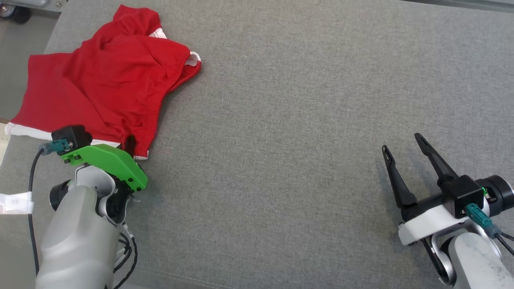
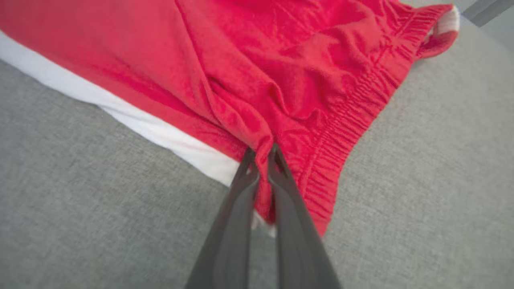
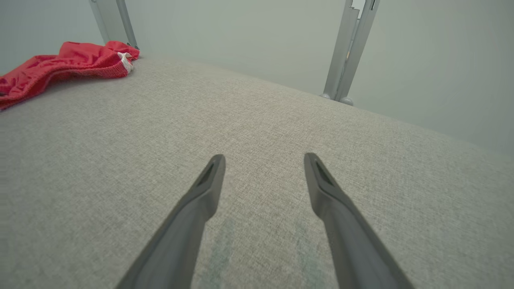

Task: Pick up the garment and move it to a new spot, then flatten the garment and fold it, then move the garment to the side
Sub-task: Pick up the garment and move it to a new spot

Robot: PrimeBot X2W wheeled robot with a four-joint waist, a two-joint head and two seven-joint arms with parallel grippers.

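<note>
Dark fingers (image 2: 237,208) of the left tool (image 2: 261,154) are seen closest, drawn narrow and pinched on a fold of the garment (image 1: 108,80). The pinch is made just beside the garment's gathered waistband (image 2: 353,120) and its white hem (image 2: 160,136). Red shorts, by the look of them, are shown lying crumpled and bunched on the grey desk (image 1: 301,120), with no part visibly raised off the surface. One side of the garment is placed at the desk's left edge. Well apart from the garment, across a wide stretch of desk to its right, the right tool (image 1: 401,141) is held low. Its fingers are spread wide, with nothing between them. Beyond the garment, a metal frame post (image 3: 110,20) can be made out. The task is judged to be at its very start. A grip is in place for the pick-up, but the carry to a new spot, the flattening, the folding and the move aside are all judged not yet done.
</note>
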